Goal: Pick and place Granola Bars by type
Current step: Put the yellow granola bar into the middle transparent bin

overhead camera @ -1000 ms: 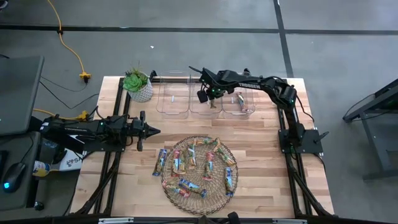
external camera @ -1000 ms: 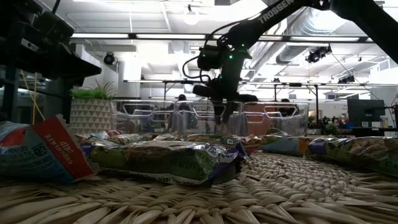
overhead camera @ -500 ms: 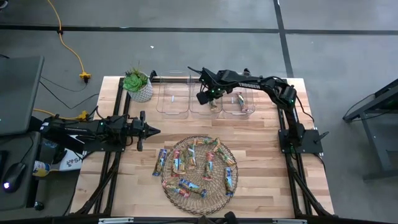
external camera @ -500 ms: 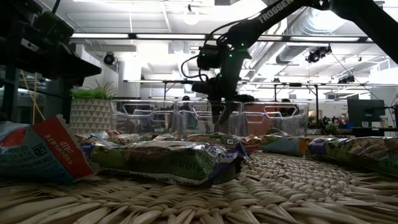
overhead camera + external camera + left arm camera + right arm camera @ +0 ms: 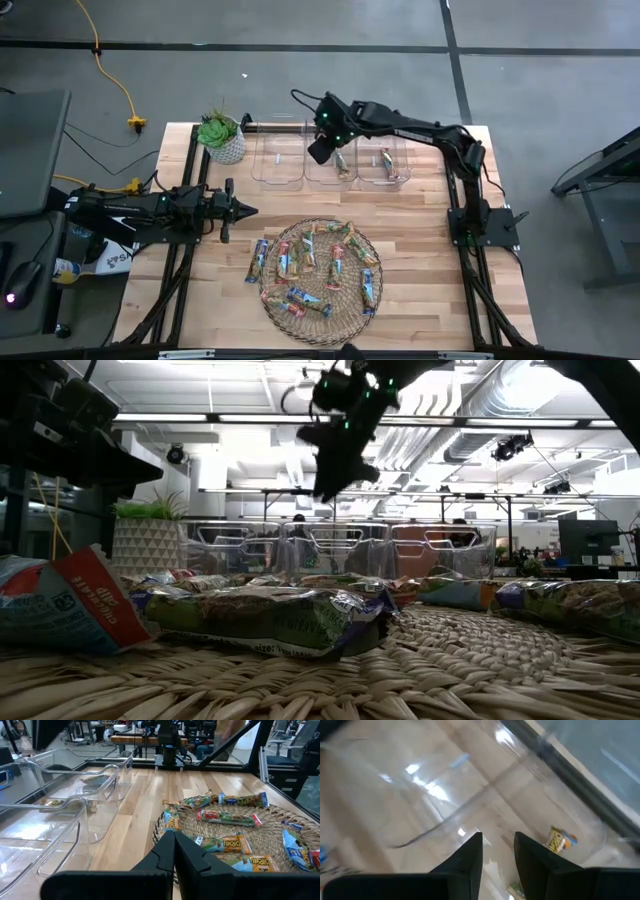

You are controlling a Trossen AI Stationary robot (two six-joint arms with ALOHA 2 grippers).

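Note:
Several granola bars (image 5: pixel 322 262) in blue, green/tan and pink/red wrappers lie flat on a round wicker mat (image 5: pixel 340 325); the left wrist view shows these bars (image 5: pixel 225 817) too. One bar (image 5: pixel 342 166) lies on the floor of the middle clear bin, another (image 5: pixel 386 160) in the right bin. My right gripper (image 5: pixel 316 152) hangs open and empty above the wall between the left and middle bins; its wrist view (image 5: pixel 497 851) looks down on a bar (image 5: pixel 559 840). My left gripper (image 5: pixel 250 210) waits shut, left of the mat, pointing at it (image 5: pixel 174 840).
Three clear plastic bins stand in a row along the far edge: left (image 5: pixel 276 172), middle (image 5: pixel 322 178), right (image 5: pixel 402 176). A potted plant (image 5: pixel 221 136) stands at the far left corner. Bare wood lies between the bins and the mat.
My right gripper has risen out of the middle bin, well above the bin rims, and shifted toward the table's left and far edge. A bar lies in the middle bin where the gripper was.

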